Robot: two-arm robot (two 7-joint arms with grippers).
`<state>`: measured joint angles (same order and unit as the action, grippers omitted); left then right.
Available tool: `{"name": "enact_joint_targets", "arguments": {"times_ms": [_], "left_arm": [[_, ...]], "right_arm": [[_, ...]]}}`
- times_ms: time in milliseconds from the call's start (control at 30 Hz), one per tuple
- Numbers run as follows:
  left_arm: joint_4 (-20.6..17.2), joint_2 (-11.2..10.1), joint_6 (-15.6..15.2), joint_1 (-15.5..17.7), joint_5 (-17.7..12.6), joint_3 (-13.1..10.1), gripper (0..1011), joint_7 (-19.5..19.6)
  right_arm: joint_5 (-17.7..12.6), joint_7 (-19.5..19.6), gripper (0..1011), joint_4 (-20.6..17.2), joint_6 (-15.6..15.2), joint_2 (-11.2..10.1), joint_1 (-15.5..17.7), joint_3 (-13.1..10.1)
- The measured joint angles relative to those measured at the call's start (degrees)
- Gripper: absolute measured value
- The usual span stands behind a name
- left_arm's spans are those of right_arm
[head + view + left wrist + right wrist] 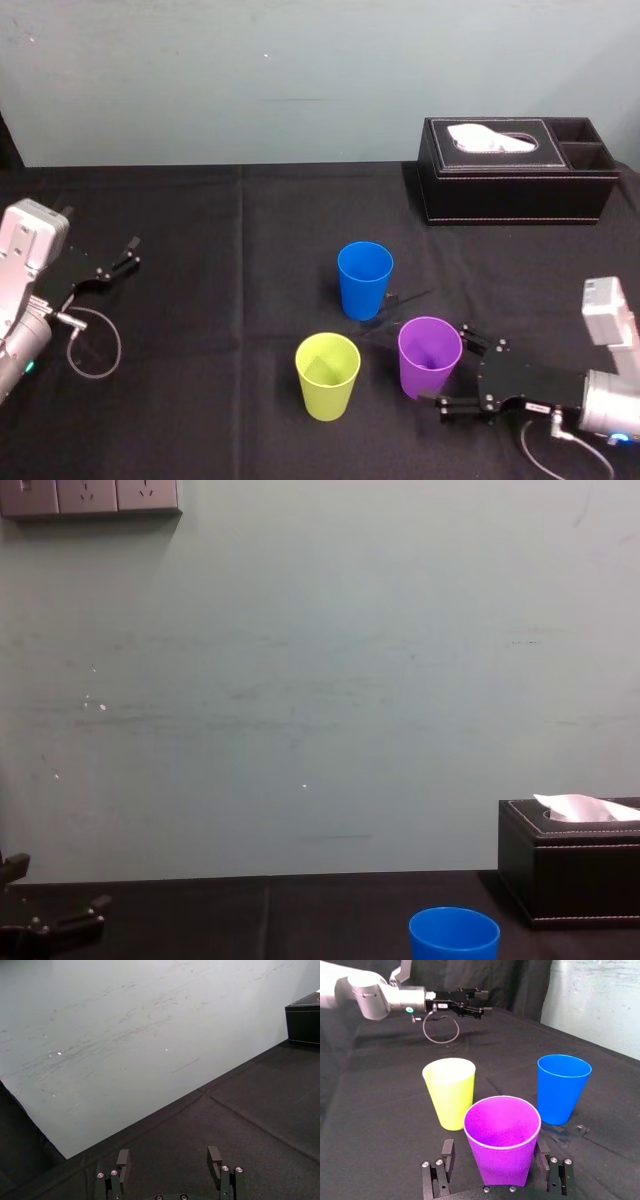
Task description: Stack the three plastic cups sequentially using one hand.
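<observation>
Three plastic cups stand upright on the black table. The blue cup (365, 279) is farthest back, with the yellow-green cup (327, 375) at the front left and the purple cup (430, 356) at the front right. My right gripper (458, 370) is open, low over the table. One finger lies on each side of the purple cup (502, 1140), and a small gap shows beside it. In the right wrist view the yellow-green cup (450, 1091) and the blue cup (562, 1088) stand beyond it. My left gripper (125, 255) is parked open at the far left, with nothing between its fingers.
A black tissue box (515, 170) with a white tissue stands at the back right near the wall. A loop of cable (95, 345) hangs from the left arm. Bare black cloth (220, 300) lies between the left arm and the cups.
</observation>
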<state>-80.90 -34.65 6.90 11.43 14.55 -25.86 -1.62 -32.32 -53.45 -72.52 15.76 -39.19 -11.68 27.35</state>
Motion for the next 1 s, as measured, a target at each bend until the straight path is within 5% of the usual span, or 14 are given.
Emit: {"name": "enact_joint_targets", "arguments": {"times_ms": [367,600,1000], "left_arm": [[0.0,0.0,0.0,0.0,0.0,0.0,1011,0.0],[0.0,0.0,0.0,0.0,0.0,0.0,1011,0.0],[0.0,0.0,0.0,0.0,0.0,0.0,1011,0.0]], "right_arm": [[5.2,5.9,1003,-0.9,-1.3,2.2,-0.9,1.0],[5.3,6.1,1003,-1.0,-1.5,2.3,-1.0,1.0],[5.1,5.7,744,-0.9,-1.3,2.1,-0.9,1.0]]}}
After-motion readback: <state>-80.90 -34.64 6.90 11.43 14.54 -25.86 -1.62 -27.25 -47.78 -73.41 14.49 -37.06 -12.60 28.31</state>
